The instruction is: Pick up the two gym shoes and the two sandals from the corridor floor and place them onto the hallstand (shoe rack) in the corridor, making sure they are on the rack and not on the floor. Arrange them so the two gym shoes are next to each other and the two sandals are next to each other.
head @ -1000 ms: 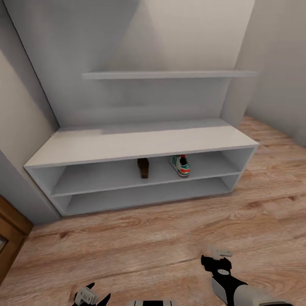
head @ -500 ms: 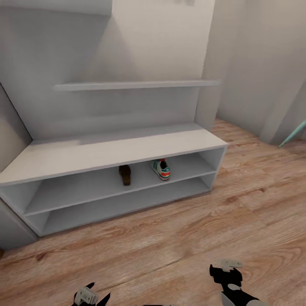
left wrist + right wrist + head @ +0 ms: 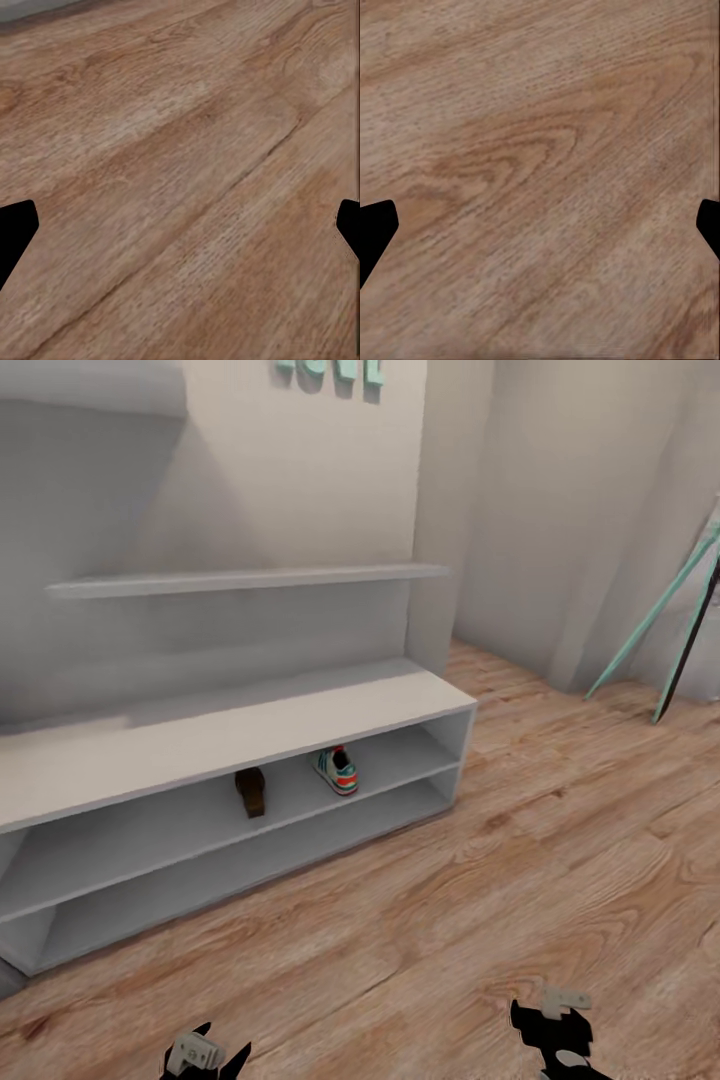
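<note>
Though shelved, gym shoe (image 3: 337,770) far beyond tools

I read this as a home hallway. Wood-plank floor (image 3: 520,840) all around me, plain pale walls. At 11 o'clock a pale-grey hallstand (image 3: 200,735) with two open shelf rows, one sneaker (image 3: 337,771) and one brown sandal (image 3: 251,791) on its upper row, a wall shelf (image 3: 250,579) above. Teal letter decor (image 3: 330,370) at 12. Teal pole legs (image 3: 655,610) lean at 2 o'clock.
</note>
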Motion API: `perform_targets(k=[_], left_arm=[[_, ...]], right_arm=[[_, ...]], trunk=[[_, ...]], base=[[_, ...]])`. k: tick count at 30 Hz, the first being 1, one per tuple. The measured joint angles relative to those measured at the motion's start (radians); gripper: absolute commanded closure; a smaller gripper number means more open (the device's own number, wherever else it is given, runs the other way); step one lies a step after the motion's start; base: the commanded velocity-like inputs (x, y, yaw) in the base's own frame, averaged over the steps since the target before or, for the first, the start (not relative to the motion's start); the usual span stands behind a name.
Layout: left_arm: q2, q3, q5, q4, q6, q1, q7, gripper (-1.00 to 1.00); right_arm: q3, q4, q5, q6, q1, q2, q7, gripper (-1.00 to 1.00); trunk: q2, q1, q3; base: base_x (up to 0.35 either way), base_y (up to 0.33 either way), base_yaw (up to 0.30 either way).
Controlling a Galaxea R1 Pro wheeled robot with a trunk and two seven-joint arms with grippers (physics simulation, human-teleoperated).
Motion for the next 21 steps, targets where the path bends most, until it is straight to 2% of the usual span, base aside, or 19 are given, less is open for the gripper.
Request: perform_targets(k=[9, 21], left_arm=[[0.0, 0.005, 0.001, 0.007, 0.0, 0.0, 0.012, -1.0], [-0.007, 0.004, 0.002, 0.03, -0.002, 0.0, 0.137, -1.0]], right_arm=[[0.0, 0.0, 0.0, -0.02, 0.003, 0.0, 0.0, -1.0], [0.001, 0.001, 0.0, -0.021, 0.005, 0.005, 0.0, -1.0]], trunk=[[0.063, -0.035, 0.028], [0.147, -0.081, 0.066]], base=[[0.0, 0.0, -0.3], [0.0, 0.0, -0.297]])
